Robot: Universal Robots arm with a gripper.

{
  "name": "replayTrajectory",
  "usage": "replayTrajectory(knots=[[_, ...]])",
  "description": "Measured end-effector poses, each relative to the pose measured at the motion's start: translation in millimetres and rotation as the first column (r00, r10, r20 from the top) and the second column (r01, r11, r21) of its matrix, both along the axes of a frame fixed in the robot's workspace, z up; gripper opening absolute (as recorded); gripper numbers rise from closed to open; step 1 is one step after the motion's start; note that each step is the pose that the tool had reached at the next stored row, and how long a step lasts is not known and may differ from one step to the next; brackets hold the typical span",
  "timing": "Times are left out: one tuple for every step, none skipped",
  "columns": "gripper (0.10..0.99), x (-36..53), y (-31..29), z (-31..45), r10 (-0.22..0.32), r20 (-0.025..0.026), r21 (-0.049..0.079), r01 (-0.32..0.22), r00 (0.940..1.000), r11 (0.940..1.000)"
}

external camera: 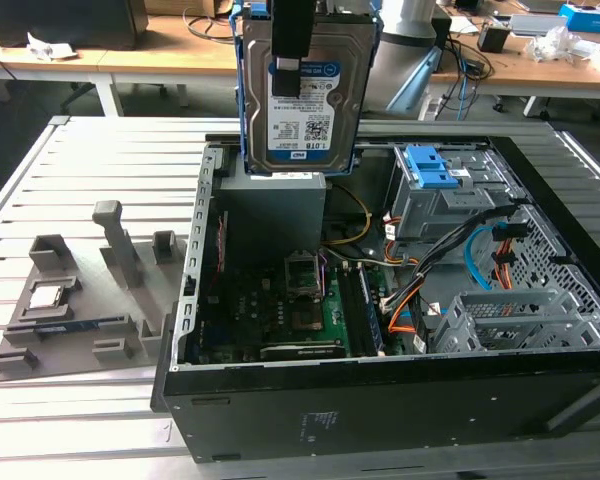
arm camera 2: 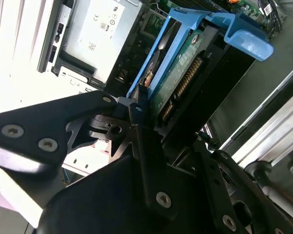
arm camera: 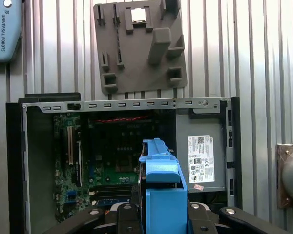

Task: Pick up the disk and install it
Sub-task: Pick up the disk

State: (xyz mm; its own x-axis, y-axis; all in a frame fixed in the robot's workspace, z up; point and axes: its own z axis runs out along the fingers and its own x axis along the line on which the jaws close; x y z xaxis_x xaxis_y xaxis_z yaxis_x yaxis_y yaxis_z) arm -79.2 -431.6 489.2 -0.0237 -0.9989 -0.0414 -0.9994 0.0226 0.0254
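Observation:
The disk (external camera: 302, 95), a silver hard drive with a white-and-blue label and a blue plastic frame, hangs upright over the back of the open computer case (external camera: 195, 300). My gripper (external camera: 286, 78) is shut on it, one black finger lying across the labelled face. In the second wrist view the disk (arm camera 2: 181, 73) shows its green circuit board between the gripper (arm camera 2: 171, 114) fingers. In the first wrist view the disk (arm camera: 161, 180) is seen edge-on, above the motherboard and beside the power supply (arm camera: 200, 156).
A grey drive cage with a blue latch (external camera: 432, 168) sits at the case's far side on the exterior view's right, with a second metal cage (external camera: 510, 320) nearer. Cables cross between them. A grey fixture plate (external camera: 80, 310) holding a small silver chip (external camera: 48, 295) lies outside the case.

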Motion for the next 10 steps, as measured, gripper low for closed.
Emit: replayTrajectory(knots=[[0.365, 0.0, -1.8, 0.0, 0.000, 0.0000, 0.000, 0.000, 1.0000, 1.0000], [0.365, 0.0, -3.8, 0.0, 0.000, 0.0000, 0.000, 0.000, 1.0000, 1.0000], [0.365, 0.0, -4.7, -0.1, 0.000, 0.0000, 0.000, 0.000, 1.0000, 1.0000], [0.365, 0.0, -5.7, -0.1, 0.000, 0.0000, 0.000, 0.000, 1.0000, 1.0000], [0.365, 0.1, -7.2, -0.1, 0.000, 0.0000, 0.000, 0.000, 1.0000, 1.0000], [0.365, 0.1, -9.0, -0.2, 0.000, 0.0000, 0.000, 0.000, 1.0000, 1.0000], [0.365, 0.1, -10.4, -0.2, 0.000, 0.0000, 0.000, 0.000, 1.0000, 1.0000], [0.365, 0.1, -11.1, -0.2, 0.000, 0.0000, 0.000, 0.000, 1.0000, 1.0000], [0.365, 0.1, -12.3, -0.2, 0.000, 0.0000, 0.000, 0.000, 1.0000, 1.0000], [0.365, 0.2, -14.0, -0.2, 0.000, 0.0000, 0.000, 0.000, 1.0000, 1.0000]])
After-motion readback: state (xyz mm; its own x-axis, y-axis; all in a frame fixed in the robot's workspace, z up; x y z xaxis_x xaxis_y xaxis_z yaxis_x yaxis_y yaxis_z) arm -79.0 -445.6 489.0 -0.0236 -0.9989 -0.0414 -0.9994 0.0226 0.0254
